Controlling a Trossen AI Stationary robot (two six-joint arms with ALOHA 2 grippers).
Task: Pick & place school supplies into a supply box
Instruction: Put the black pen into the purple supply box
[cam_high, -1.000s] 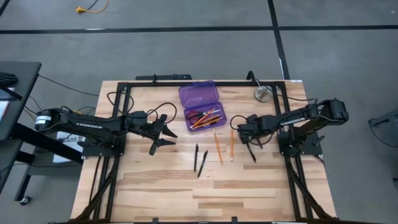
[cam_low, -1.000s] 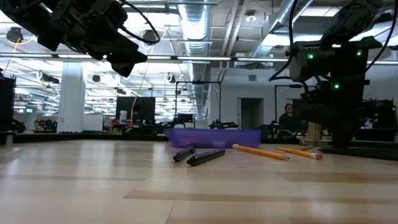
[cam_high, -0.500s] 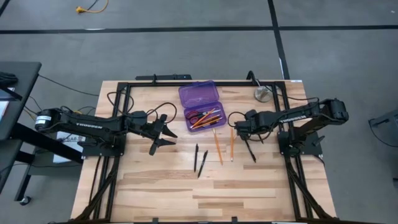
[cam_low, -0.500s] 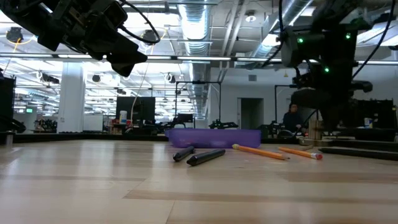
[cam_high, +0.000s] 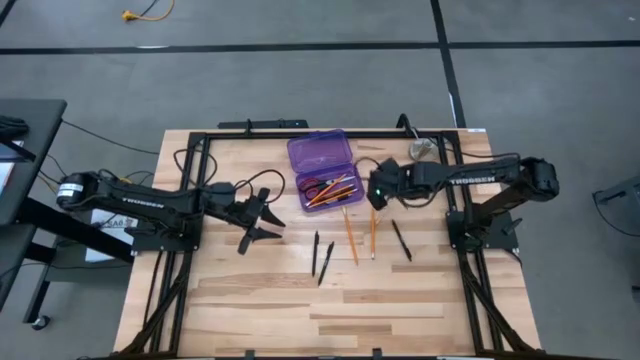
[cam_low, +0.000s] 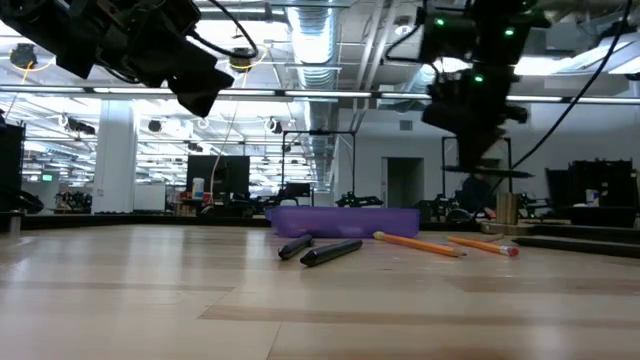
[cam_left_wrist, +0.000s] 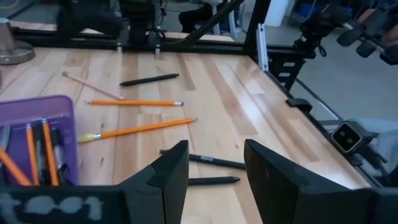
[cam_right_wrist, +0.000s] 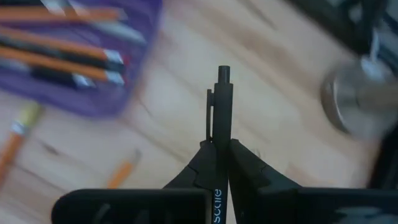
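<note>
The purple supply box (cam_high: 320, 152) lies open at the table's far middle, with pencils, pens and red-handled scissors in its tray (cam_high: 328, 188). On the wood near it lie two orange pencils (cam_high: 351, 236) (cam_high: 373, 232), two black pens (cam_high: 320, 258) and a third black pen (cam_high: 401, 240). My right gripper (cam_high: 378, 190) hangs above the table just right of the tray, shut on a black pen (cam_right_wrist: 221, 106). My left gripper (cam_high: 268, 218) stands open left of the tray with nothing between its fingers (cam_left_wrist: 174, 168). My right gripper pinches the black pen's barrel (cam_right_wrist: 221, 127) between its two fingers. The pen lies across the fingers, and its clip end (cam_right_wrist: 222, 78) sticks out from between the fingertips. The fingers slant down from the table's right. The pen is lifted clear of the table.
A round grey metal disc (cam_high: 421, 150) sits at the far right, beyond my right gripper. A black frame (cam_high: 200, 140) runs along the table's edges. Bare wood lies toward the near edge (cam_high: 330, 320).
My right gripper has risen and gone toward the table's left and far side, to beside the supply box, rolling as it went and staying shut on the pen. The third black pen stays on the wood where the gripper was.
</note>
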